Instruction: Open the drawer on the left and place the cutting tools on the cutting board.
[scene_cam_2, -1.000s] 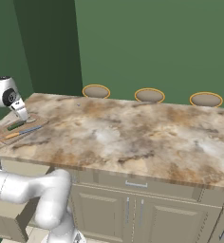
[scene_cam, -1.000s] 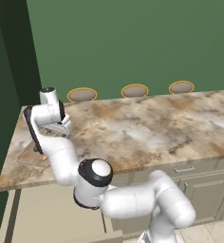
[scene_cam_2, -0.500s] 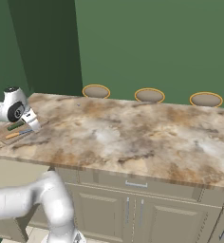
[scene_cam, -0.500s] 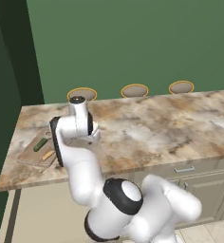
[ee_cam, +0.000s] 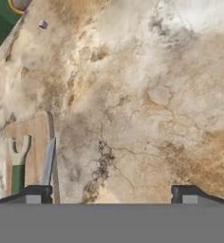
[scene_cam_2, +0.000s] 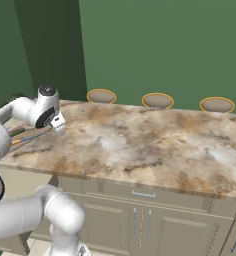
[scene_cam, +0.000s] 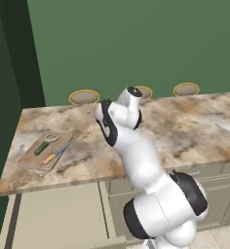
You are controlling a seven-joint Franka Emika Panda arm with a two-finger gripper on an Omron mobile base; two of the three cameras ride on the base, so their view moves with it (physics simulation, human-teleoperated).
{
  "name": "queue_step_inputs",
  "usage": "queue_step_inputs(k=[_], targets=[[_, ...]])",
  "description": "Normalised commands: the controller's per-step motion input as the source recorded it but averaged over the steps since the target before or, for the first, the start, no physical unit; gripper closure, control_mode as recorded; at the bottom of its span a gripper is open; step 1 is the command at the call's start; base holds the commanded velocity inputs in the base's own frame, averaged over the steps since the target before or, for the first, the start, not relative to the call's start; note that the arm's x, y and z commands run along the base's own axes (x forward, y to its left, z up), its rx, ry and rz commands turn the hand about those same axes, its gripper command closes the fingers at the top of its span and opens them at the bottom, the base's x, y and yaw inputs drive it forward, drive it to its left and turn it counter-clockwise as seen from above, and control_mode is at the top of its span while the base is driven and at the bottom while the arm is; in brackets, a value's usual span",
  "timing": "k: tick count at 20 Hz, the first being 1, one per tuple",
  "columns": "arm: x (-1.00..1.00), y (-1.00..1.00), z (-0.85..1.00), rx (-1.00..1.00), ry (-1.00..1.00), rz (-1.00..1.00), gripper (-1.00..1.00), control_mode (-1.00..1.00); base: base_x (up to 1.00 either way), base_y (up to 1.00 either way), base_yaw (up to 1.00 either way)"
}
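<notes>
Judging from the layout, the placing step looks done: the orange-handled knife and the green-handled tool lie side by side on the cutting board, which sits at the left end of the marble tabletop. The drawer below stands pulled out, its beige interior showing. The tool hangs above bare marble beside the board, fingers spread wide and holding nothing. What remains, if anything, is probably just clearing the arm away. Three round stool seats line the far edge before a dark green wall.
</notes>
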Motion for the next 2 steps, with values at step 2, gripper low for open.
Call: queue_step_inputs(k=[2], targets=[[0.00,-1.00,0.74,0.50,-0.05,-0.01,-1.00,-1.00,0.00,0.00,0.00]])
